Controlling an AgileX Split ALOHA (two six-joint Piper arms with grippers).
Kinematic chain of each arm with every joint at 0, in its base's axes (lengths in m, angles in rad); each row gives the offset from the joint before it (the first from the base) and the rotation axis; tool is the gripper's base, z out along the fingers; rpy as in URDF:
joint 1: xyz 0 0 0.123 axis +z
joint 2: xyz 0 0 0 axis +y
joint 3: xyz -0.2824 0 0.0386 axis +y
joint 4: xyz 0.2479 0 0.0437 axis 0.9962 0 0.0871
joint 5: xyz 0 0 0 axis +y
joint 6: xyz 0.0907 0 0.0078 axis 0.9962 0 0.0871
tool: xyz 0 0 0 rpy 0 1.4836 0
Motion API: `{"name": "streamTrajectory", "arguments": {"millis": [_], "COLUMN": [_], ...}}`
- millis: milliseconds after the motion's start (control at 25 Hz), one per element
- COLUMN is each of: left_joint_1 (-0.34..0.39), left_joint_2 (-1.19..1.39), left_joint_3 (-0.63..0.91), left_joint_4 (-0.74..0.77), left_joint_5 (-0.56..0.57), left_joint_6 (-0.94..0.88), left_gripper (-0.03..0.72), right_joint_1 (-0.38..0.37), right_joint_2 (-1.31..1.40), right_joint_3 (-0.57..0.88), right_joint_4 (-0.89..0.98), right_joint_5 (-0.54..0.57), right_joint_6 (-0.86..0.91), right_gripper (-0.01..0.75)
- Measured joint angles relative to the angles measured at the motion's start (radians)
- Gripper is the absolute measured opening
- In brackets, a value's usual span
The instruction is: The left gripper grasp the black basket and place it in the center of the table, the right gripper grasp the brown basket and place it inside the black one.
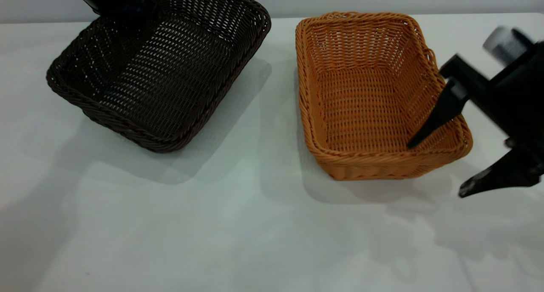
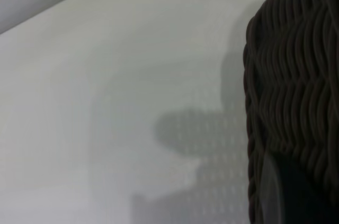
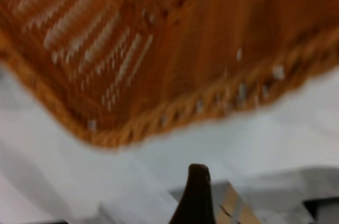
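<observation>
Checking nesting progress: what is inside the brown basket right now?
The brown basket holds no objects; only one finger of the open right gripper dips over its right rim. The black basket sits apart. Nothing hides the floor but that finger.

The black basket is woven wicker, very dark brown-black, with a thick braided rim; its strands carry a faint sheen and the open weave lets light through the walls and floor. Close up in the left wrist view, its outer wall reads as ridged, rounded strands laid in tight wavy rows. The brown basket is the same kind of wicker in orange-tan, ribbed and rough-textured, with a braided rim. The tabletop is pale grey-white, smooth and matt, showing soft shadows. The right gripper has fingers of plain black, smooth, hard-looking material with a dull finish.
</observation>
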Motion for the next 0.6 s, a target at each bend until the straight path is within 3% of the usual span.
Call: {"name": "streamTrajectory", "arguments": {"millis": [440, 600], "left_joint_1": [0.000, 0.000], "left_joint_2": [0.000, 0.000], "left_joint_3": [0.000, 0.000], "left_joint_4": [-0.001, -0.001], "left_joint_5": [0.004, 0.005], "left_joint_6": [0.001, 0.001], "left_gripper": [0.086, 0.086], "right_joint_1": [0.042, 0.057], "right_joint_2": [0.141, 0.178], "right_joint_3": [-0.084, -0.084], "right_joint_4": [0.240, 0.311], "right_joint_5": [-0.077, -0.116], "right_joint_6": [-0.032, -0.033], "right_gripper": [0.589, 0.531]}}
